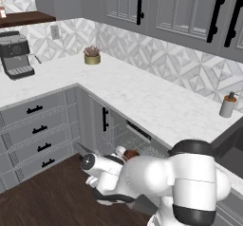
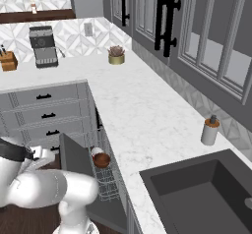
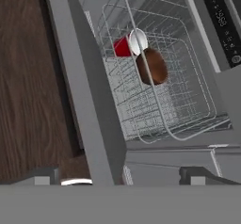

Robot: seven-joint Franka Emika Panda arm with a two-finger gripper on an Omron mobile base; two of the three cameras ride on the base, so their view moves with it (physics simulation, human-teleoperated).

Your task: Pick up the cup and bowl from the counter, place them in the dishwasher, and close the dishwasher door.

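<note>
The red cup [image 3: 123, 46] lies on its side in the silver wire rack [image 3: 188, 100] of the dishwasher, white rim toward the brown bowl [image 3: 152, 66], which rests against it. Both also show under the counter [image 1: 142, 101]: cup [image 1: 121, 150] and bowl [image 1: 131, 154], and again cup [image 2: 97, 152] and bowl [image 2: 102, 160]. The dark grey dishwasher door [image 3: 80, 77] stands tilted, partly raised [image 2: 74, 159]. My gripper [image 3: 115, 180] is open, low by the door, whose edge runs down between the widely spread fingertips [image 3: 195, 173]. The black control strip [image 3: 221, 20] is at upper right.
Grey drawers [image 1: 38, 125] stand left of the dishwasher. On the counter are a coffee machine [image 1: 16, 54], a potted plant [image 1: 92, 55] and a soap dispenser [image 2: 210, 130]. A dark sink [image 2: 206, 193] lies to the right. Wood floor [image 3: 28, 77] spreads beside the door.
</note>
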